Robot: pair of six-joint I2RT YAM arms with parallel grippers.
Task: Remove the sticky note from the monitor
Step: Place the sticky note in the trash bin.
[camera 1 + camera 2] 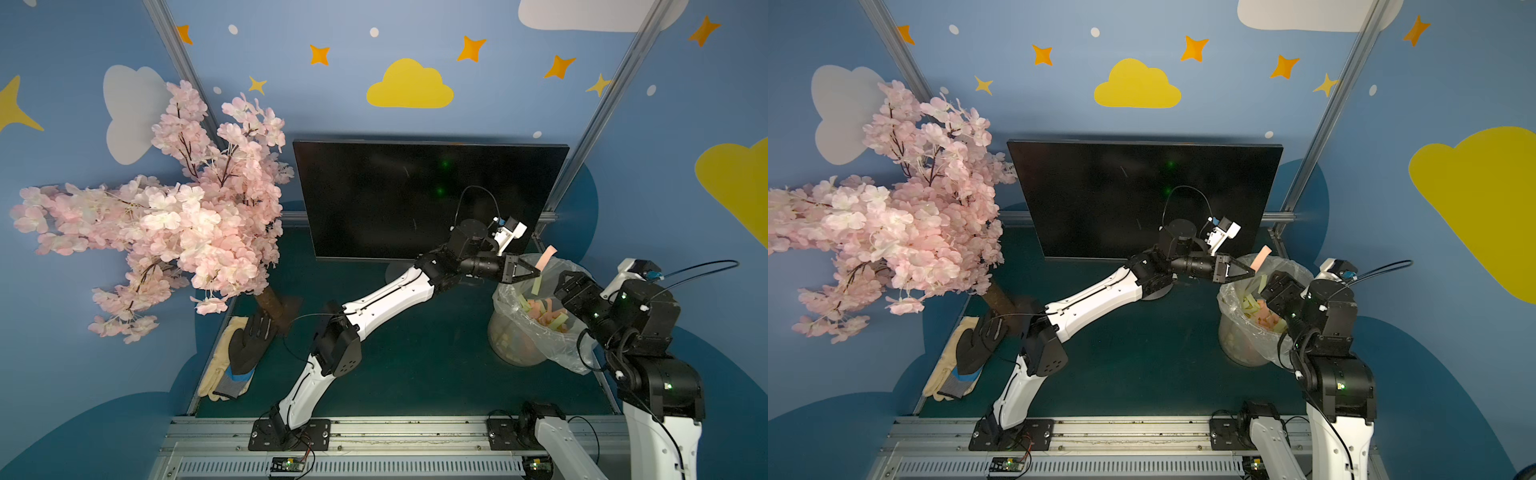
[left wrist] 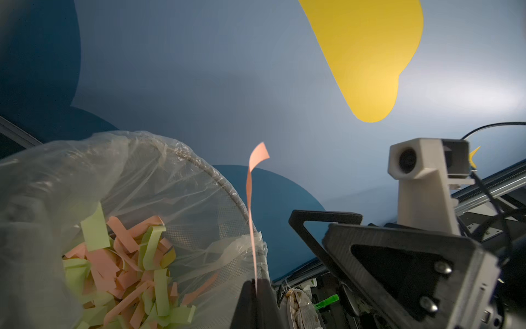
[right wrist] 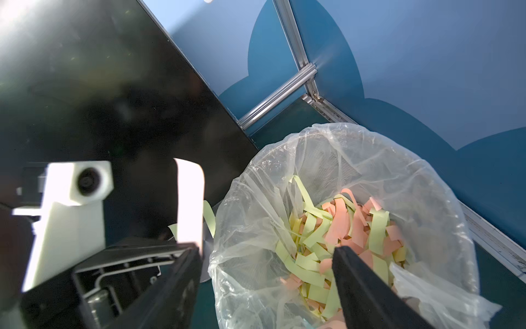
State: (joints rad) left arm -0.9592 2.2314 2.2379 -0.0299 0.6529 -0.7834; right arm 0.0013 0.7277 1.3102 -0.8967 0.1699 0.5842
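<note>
Booth walls are blue with yellow clouds and orange stars. The work surface is a dark green table top (image 1: 415, 374).

The large flat black monitor (image 1: 428, 199) stands upright at the back centre with its screen dark. Part of its round silver-grey disc stand (image 1: 394, 272) shows under the lower edge.

The left arm reaches across the table to the monitor's lower corner, on the bin side. The left gripper (image 1: 534, 275) is clenched on one end of the thin pink sticky-note strip (image 1: 545, 257). In the left wrist view the fingertips (image 2: 247, 293) are pressed together with the strip (image 2: 250, 216) rising from between them and curling over at its free end. The note is clear of the screen. It is held in the air just beside the monitor's corner, at the rim of the bin.

The round mesh waste bin lined with a clear plastic bag (image 1: 523, 353) stands on the table near the monitor's stand. It holds a heap of pink and pale green paper strips (image 1: 544, 318).

The right gripper (image 3: 264, 253) hangs above the bin's mouth with its jaws spread wide and nothing between them. It is close to the left gripper, but I cannot tell whether they touch.

At the left side of the table there is an artificial tree with pink blossoms (image 1: 166, 216). A pair of work gloves, one cream and one black with a blue cuff (image 1: 237, 357), lies at its trunk.
</note>
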